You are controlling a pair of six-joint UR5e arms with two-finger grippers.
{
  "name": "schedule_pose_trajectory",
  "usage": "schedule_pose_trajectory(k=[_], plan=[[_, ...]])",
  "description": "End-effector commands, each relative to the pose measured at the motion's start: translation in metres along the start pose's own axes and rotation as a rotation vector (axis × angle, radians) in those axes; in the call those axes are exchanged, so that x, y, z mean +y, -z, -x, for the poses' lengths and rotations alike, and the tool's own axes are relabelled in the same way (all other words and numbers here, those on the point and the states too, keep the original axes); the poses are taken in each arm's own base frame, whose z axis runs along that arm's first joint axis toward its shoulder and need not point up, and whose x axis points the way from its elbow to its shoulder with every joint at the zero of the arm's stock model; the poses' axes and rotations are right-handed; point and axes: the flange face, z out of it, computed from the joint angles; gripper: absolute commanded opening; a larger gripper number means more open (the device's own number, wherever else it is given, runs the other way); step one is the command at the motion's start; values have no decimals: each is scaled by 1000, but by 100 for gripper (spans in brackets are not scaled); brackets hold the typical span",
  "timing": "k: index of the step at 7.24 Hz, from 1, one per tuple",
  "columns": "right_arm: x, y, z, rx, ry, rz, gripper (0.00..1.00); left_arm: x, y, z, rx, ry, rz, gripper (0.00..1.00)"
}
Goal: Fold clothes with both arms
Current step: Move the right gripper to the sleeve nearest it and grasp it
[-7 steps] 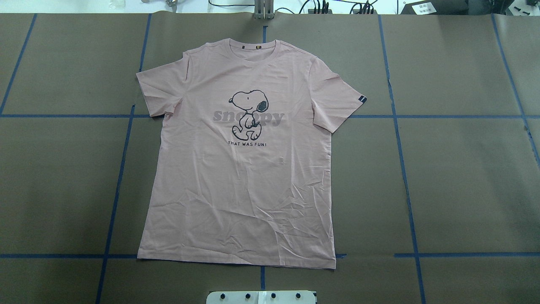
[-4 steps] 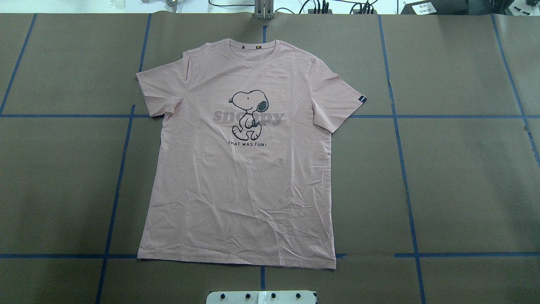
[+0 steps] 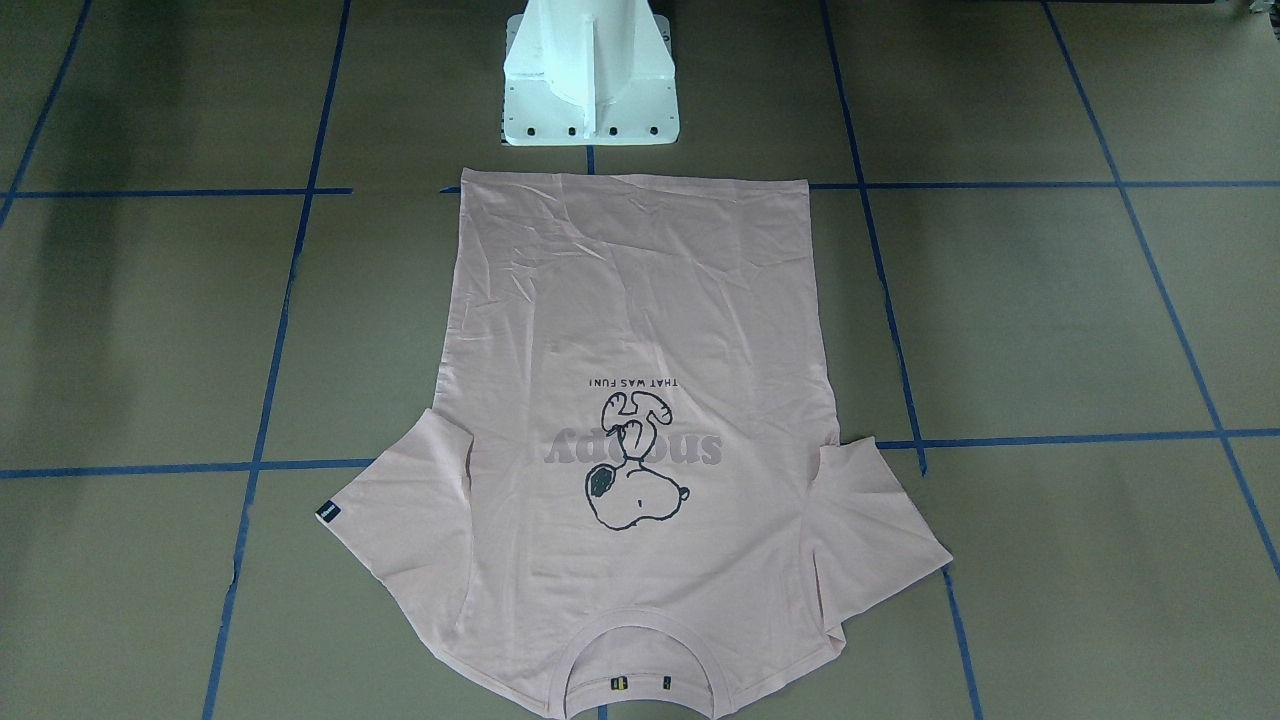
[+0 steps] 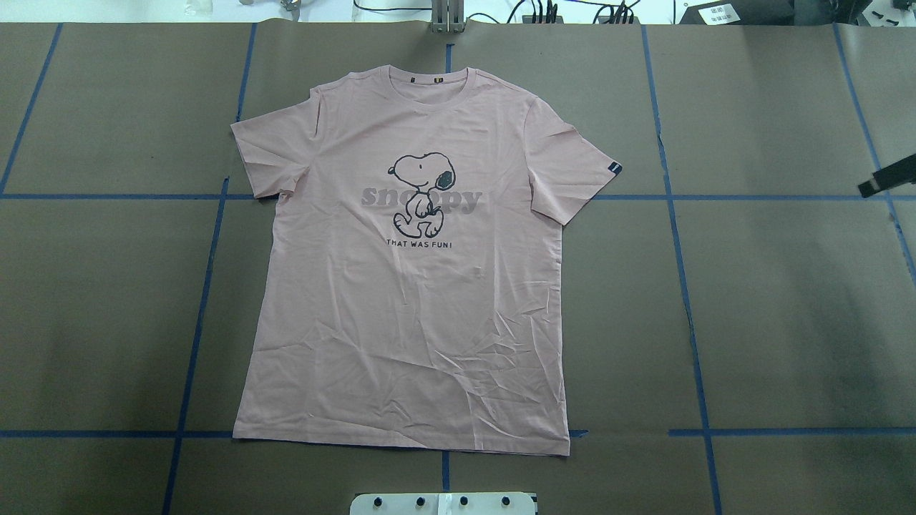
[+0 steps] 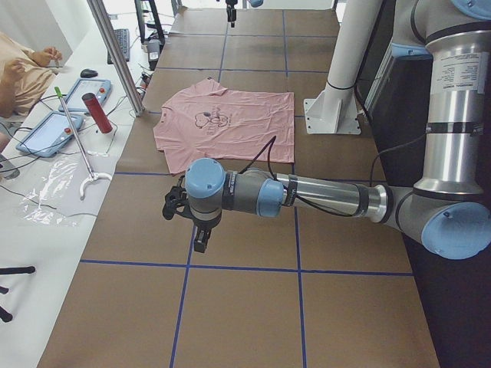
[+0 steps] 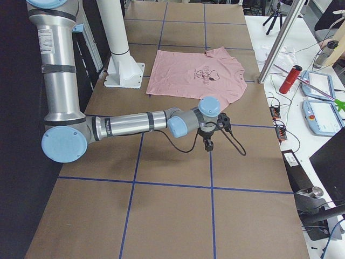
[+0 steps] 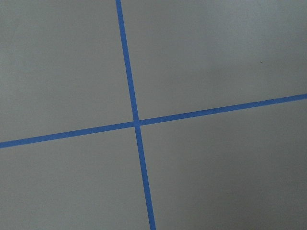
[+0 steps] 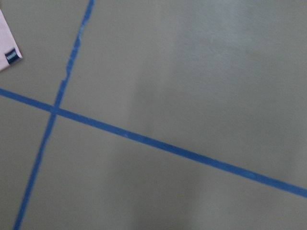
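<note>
Right end effector [image 6: 207, 144]; T-shirt [image 4: 408, 322] flat, print-up

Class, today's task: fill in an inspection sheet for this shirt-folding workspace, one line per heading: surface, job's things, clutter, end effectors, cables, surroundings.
Surface: brown paper table, marked with a blue tape grid.
Job's things: pink Snoopy T-shirt spread flat, print up, collar away from the robot, unfolded.
Clutter: nothing seen.
End effectors: left end effector and right end effector hover over bare table either side of the shirt, touching nothing; open or shut cannot be told.
Cables: black cable loops under the right wrist; more cables lie past the far edge.
Surroundings: white pedestal; off the table, a red bottle and a tablet.
</note>
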Motion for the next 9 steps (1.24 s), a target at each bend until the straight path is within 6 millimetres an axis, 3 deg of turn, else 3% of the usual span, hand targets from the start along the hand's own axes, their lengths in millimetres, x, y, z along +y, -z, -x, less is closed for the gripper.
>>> schedule_pose_trajectory(k=[1,2,4,5,7,9], plan=[[-95,-42,123,-72,-202,15,100,0,2,-3,8,-12,-11,100],[-112,-67,166,-61,-332,31,100,-1,1,-5,30,-18,-15,100],[-127,-113,221,1,-508,-59,99,-3,2,-7,40,-28,-24,100],[-127,-142,237,0,-585,-90,97,-3,3,-8,41,-33,-28,100],[-131,-176,240,53,-579,-147,88,-3,4,-9,42,-35,-30,100],[-130,-186,245,65,-590,-146,77,-4,11,-19,67,-50,-46,100]])
